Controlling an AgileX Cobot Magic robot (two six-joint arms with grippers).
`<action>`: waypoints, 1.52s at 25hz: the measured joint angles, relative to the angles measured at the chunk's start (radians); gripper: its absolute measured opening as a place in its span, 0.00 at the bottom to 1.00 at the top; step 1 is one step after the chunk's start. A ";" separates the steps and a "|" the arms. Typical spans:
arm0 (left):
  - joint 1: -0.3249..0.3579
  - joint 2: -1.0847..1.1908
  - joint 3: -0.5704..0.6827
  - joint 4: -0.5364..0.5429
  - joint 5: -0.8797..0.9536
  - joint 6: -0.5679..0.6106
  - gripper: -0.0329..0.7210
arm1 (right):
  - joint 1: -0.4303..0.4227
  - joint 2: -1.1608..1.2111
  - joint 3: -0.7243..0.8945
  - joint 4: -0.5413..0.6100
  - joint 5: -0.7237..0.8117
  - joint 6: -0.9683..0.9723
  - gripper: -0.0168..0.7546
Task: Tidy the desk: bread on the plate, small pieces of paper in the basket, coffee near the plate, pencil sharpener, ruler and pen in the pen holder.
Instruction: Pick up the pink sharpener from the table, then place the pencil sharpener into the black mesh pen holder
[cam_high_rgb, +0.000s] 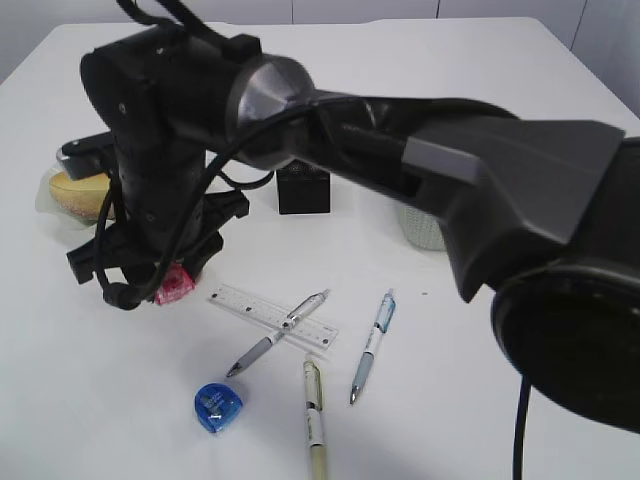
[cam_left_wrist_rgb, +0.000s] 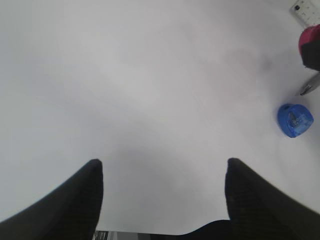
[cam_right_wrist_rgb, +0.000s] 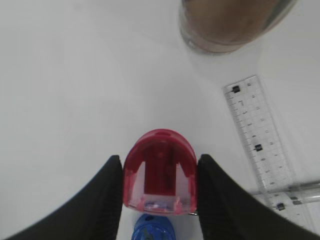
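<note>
White desk (cam_high_rgb: 480, 80) fills every view. Low at its left side, the right gripper (cam_right_wrist_rgb: 160, 200) clamps a translucent red pencil sharpener (cam_right_wrist_rgb: 159, 172), dome-topped with a darker core. Well apart, the left gripper (cam_left_wrist_rgb: 162, 200) hangs open, holding nothing.

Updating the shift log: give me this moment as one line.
right gripper: shut on red pencil sharpener | left gripper: open, empty | blue sharpener, ruler, three pens on desk

Black arm (cam_high_rgb: 400, 150), silver joint, black cables
</note>
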 joint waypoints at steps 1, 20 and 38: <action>0.000 -0.004 0.000 -0.002 0.000 0.000 0.78 | -0.007 -0.013 0.000 -0.004 0.000 0.000 0.44; 0.000 -0.067 0.000 -0.047 0.004 0.140 0.78 | -0.394 -0.161 0.000 0.026 0.009 -0.057 0.44; 0.000 -0.067 0.000 -0.097 0.004 0.173 0.78 | -0.517 -0.066 -0.019 0.317 -0.272 -0.251 0.44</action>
